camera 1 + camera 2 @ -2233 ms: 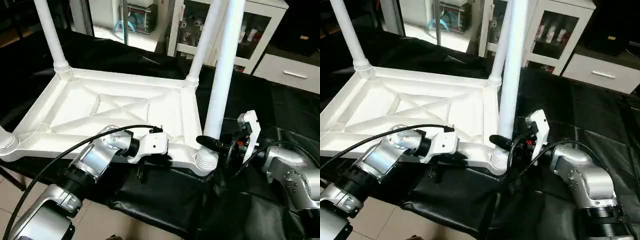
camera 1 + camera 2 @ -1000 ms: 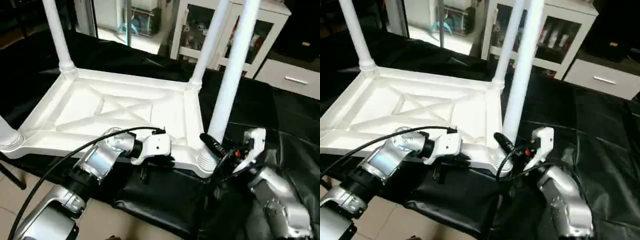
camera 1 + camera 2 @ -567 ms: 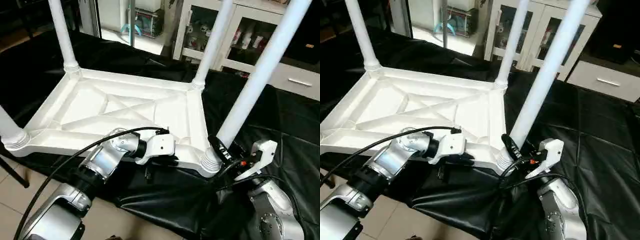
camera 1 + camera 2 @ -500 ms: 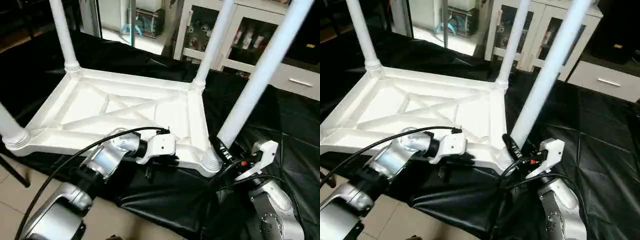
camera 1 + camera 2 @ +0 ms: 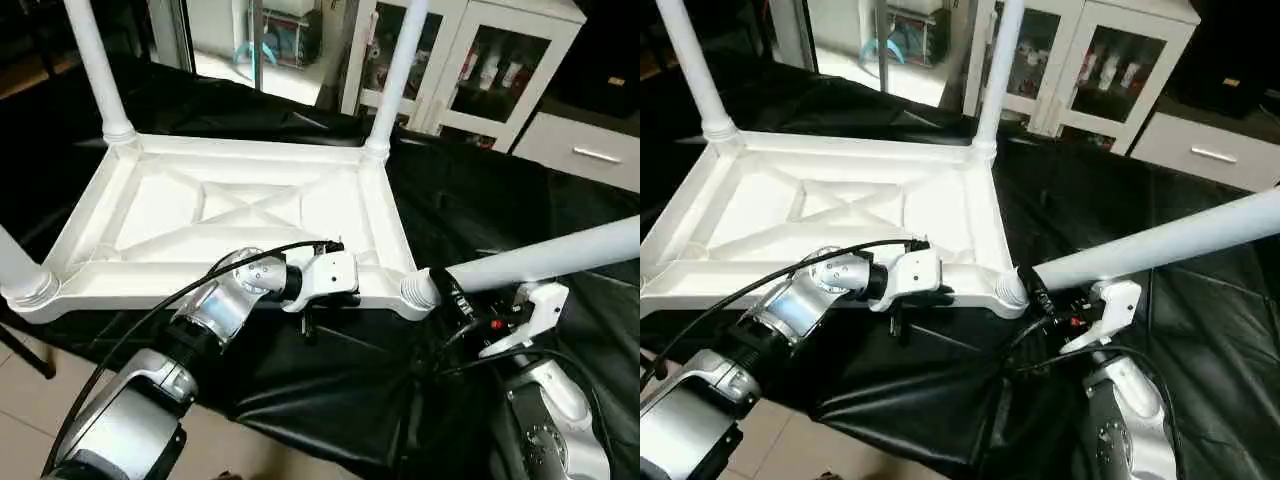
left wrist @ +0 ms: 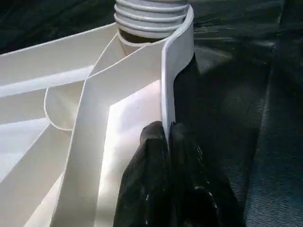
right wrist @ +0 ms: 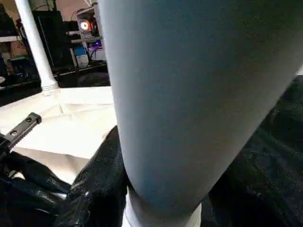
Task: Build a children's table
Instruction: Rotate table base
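Tabletop [image 5: 250, 215] seen lying underside-up on black-covered worktop [image 5: 560, 210], X ribs facing up.

L end effector [image 6: 166, 142]: fingers nearly closed, pinched on thin near rim of tabletop, one finger [image 6: 151, 161] inside rim, other outside. Ribbed corner socket seen just beyond fingertips along same rim.

R end effector [image 5: 452, 297]: nearly closed, clamped round smooth end of near-right leg [image 5: 545, 257]. Leg tipped nearly level, running away to R of end effector, smooth end at corner socket.

Far legs [image 5: 395, 75] upright in sockets, well beyond both end effectors.
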